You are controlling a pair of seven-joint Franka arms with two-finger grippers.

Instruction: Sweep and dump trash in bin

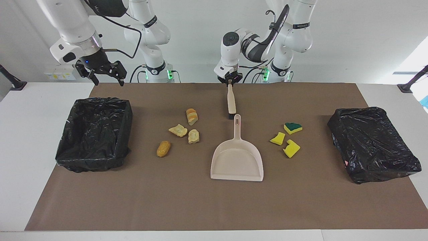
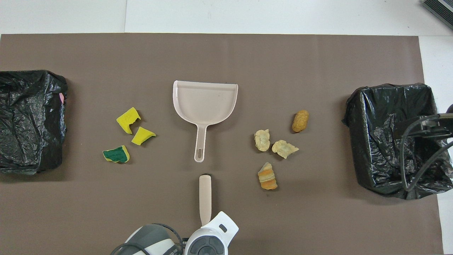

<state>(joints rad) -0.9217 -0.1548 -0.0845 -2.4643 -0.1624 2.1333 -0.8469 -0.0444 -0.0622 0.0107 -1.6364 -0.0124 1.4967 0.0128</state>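
Lying on the brown mat (image 1: 207, 207) beside the dustpan (image 1: 236, 160), the trash (image 1: 182, 131) is untouched, the brush (image 1: 231, 103) is pinched by the left gripper (image 1: 229, 79), and the right gripper (image 1: 104, 76) is held open over the mat's edge.

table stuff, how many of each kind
sponge scraps: 3
bread chunks: 4
bins: 2
dustpan: 1
brush: 1
total: 11
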